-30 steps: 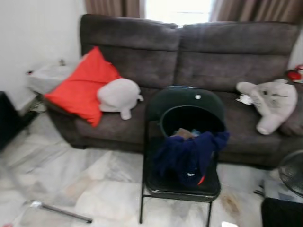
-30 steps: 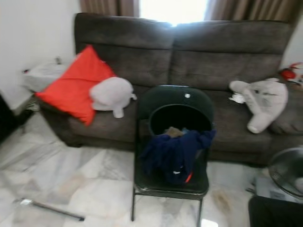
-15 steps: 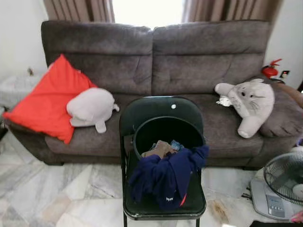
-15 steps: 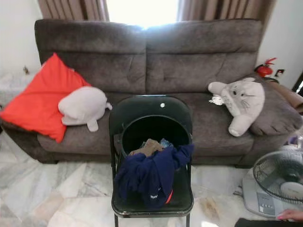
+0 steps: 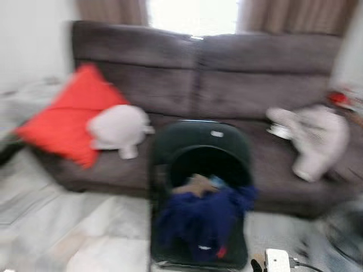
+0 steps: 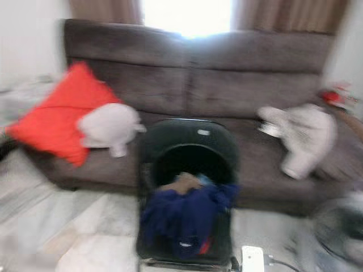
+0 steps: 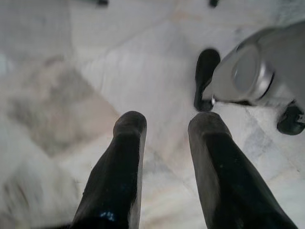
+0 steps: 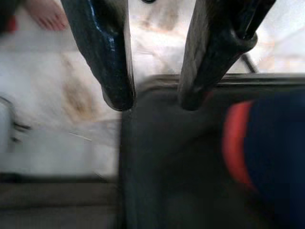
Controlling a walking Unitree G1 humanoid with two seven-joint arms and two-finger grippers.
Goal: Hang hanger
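A black folding chair [image 5: 195, 141] stands in front of the sofa, blurred. On its seat sits a black basket [image 5: 209, 164] of clothes, with a navy garment [image 5: 204, 218] draped over its front rim. My left gripper [image 7: 167, 125] hangs open above the marble floor, with nothing between its fingers. In the right wrist view my right gripper [image 8: 155, 101] is open just above the front edge of the chair seat [image 8: 162, 157], beside the navy garment [image 8: 281, 157] with its red patch.
A grey sofa [image 5: 238, 73] carries a red cushion [image 5: 71, 113], a white plush [image 5: 116, 127] and a grey plush [image 5: 315, 136]. A white block with a cable [image 5: 277, 260] is part of my right gripper, by the chair. A person's bare foot [image 8: 45, 12] is near.
The head camera has swung and the picture is now blurred. The whole scene sits slightly further right than half a second ago. The chair, basket and garment keep their places.
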